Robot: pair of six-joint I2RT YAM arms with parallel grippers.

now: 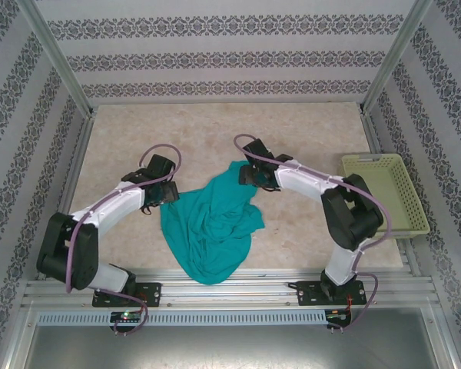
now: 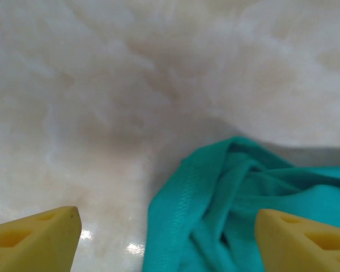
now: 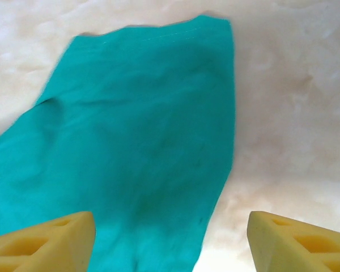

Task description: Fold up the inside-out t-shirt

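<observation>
Inside-out t-shirt lies crumpled on the table near its front edge, w/ your L gripper just beside its left edge, jaws apart & empty, R gripper over its top corner, likewise spread, basket far right.

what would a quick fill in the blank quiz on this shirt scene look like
1. The crumpled t-shirt lies ____ the two arms.
2. The basket sits at the ____ edge of the table.
3. The left gripper and the right gripper are both ____, holding nothing.
Missing words: between; right; open
</observation>
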